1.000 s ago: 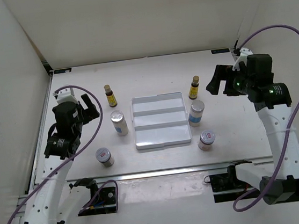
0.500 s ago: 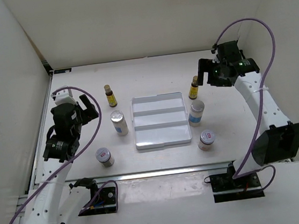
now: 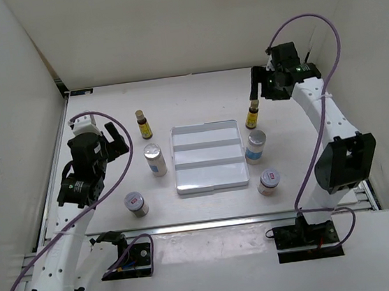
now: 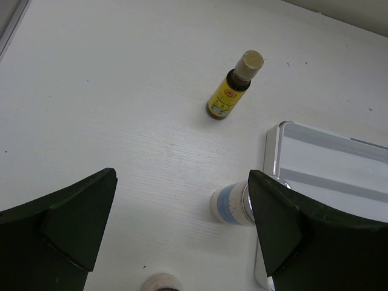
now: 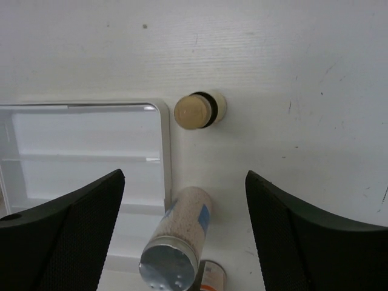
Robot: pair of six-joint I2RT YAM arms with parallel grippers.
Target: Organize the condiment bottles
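Note:
Six condiment bottles stand on the table around an empty white tray [image 3: 208, 156]. Left of it are a dark brown bottle [image 3: 144, 124], a silver-lidded shaker [image 3: 154, 159] and a red-marked jar [image 3: 136, 203]. Right of it are a dark bottle [image 3: 252, 114], a shaker [image 3: 255, 145] and a jar [image 3: 269, 180]. My left gripper [image 3: 113, 142] is open and empty, left of the left shaker; its view shows the dark bottle [image 4: 233, 94], shaker [image 4: 231, 203] and jar [image 4: 160, 283]. My right gripper [image 3: 261, 85] is open and empty above the right dark bottle [image 5: 197, 110], with the shaker [image 5: 179, 239] nearer.
White walls close in the table at the back and both sides. The tray's ridged rim shows in the left wrist view [image 4: 327, 163] and the right wrist view [image 5: 85, 151]. A metal rail runs along the table's near edge [image 3: 203, 223].
My right arm has swung left and toward the back, bringing its open gripper over the right dark bottle. My left arm has barely moved. No bottle has moved.

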